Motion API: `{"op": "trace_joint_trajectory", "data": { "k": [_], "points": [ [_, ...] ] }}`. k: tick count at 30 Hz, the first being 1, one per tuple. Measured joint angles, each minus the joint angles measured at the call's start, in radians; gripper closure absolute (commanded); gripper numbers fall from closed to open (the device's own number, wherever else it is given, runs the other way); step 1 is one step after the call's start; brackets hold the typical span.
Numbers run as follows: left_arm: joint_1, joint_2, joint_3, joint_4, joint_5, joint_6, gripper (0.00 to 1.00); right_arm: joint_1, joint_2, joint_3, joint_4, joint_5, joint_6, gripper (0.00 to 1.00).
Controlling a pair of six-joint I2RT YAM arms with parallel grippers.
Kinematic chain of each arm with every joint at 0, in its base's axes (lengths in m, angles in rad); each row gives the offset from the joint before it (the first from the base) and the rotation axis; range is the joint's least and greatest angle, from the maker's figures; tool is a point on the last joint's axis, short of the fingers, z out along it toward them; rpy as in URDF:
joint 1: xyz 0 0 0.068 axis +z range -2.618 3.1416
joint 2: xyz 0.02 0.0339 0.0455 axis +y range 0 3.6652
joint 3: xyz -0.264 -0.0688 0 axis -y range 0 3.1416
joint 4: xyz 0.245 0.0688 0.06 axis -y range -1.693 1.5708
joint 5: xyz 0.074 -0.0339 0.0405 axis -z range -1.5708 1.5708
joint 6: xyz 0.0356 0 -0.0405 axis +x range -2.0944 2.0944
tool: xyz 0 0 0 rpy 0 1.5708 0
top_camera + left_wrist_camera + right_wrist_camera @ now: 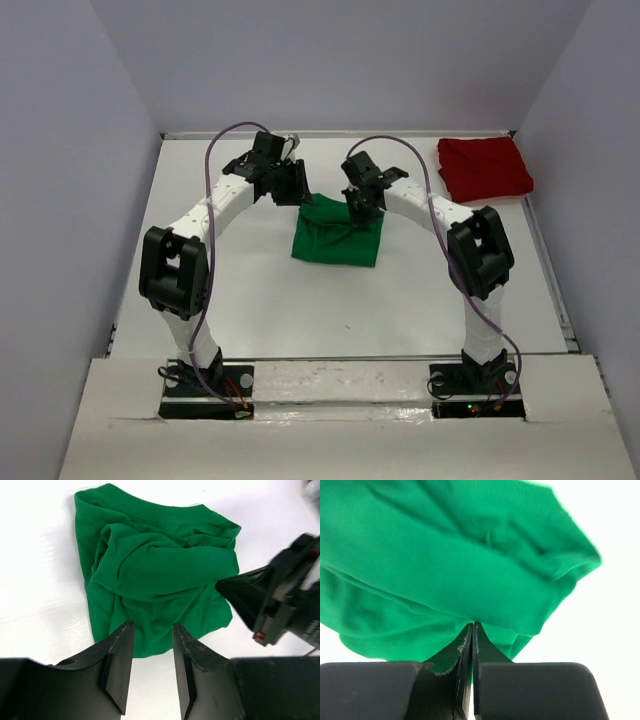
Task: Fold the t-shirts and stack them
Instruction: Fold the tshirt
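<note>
Bare table [250, 300] lies open in front and left of the green shirt [337, 240]. The left gripper [298, 188] and right gripper [360, 213] crowd its far edge, a gap between them. The red shirt [484, 167] fills the far right corner.

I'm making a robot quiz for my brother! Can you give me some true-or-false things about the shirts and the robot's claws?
1. The green t-shirt lies near the middle of the table. True.
2. The dark red t-shirt is stacked on the green one. False: it lies apart, at the table's far right corner.
3. The left gripper is open. True.
4. The right gripper is wide open. False: it is shut, with its tips at the green t-shirt's edge.
</note>
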Motion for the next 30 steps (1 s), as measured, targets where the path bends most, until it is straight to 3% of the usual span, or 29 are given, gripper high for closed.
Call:
{"op": "trace_joint_trajectory", "data": {
  "k": [6,7,9,15,23,30],
  "points": [
    [0.000,0.000,-0.003,0.002,0.004,0.000,0.55,0.000,-0.012,0.103,-0.028,0.055,-0.004,0.95],
    [0.000,0.000,-0.003,0.001,0.004,0.002,0.55,0.000,-0.014,0.103,-0.037,0.058,-0.004,0.77],
    [0.000,0.002,-0.003,-0.003,0.005,0.010,0.52,0.000,-0.016,0.103,-0.047,0.063,-0.001,0.57],
    [0.012,0.069,0.040,-0.048,-0.008,0.043,0.51,-0.023,-0.061,0.053,-0.060,0.041,-0.005,0.44],
    [0.074,0.185,0.101,-0.098,-0.038,0.061,0.51,-0.142,-0.140,-0.053,-0.049,-0.019,-0.024,0.39],
    [0.105,0.225,0.138,-0.110,-0.052,0.064,0.51,-0.154,-0.134,-0.066,-0.027,-0.088,-0.042,0.40]
  ]
}}
